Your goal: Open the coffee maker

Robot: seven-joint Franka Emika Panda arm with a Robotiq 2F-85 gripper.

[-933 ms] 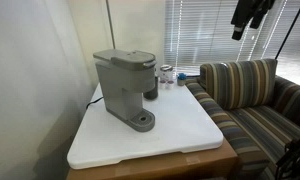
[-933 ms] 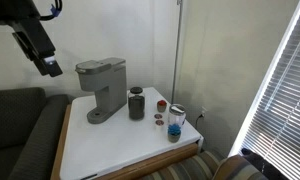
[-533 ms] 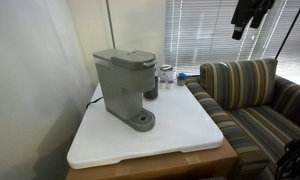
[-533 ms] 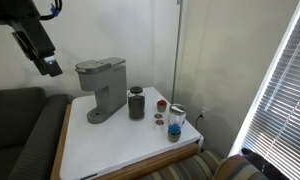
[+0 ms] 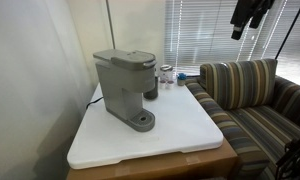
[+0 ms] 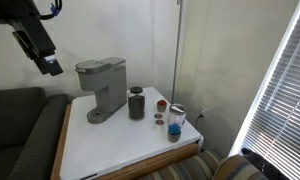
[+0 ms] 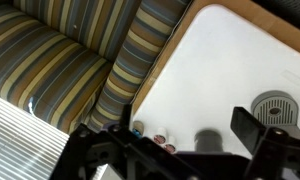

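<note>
The white table (image 5: 180,140) takes up the front of the scene in both exterior views. The coffee maker (image 5: 124,86) stands upright on it, on the side nearer the wall. Its lid lies flat and shut on top, and its round drip base (image 5: 142,121) points toward the open middle of the tabletop. Just beside the machine, on its far side, stands a dark can (image 6: 137,103). A few small jars (image 6: 174,122) cluster past that, near the table's far corner (what they hold is too small to make out). A striped sofa (image 5: 252,95) sits against one edge of the table, and window blinds (image 5: 205,30) hang behind it.

The gripper (image 6: 52,69) hangs high in the air on its dark arm, well apart from the coffee maker and touching nothing. In the wrist view its fingers (image 7: 252,128) are spread wide with nothing between them. Far below them lie the table's wooden edge, the sofa cushions and, at the side of that view, the machine's round base.
</note>
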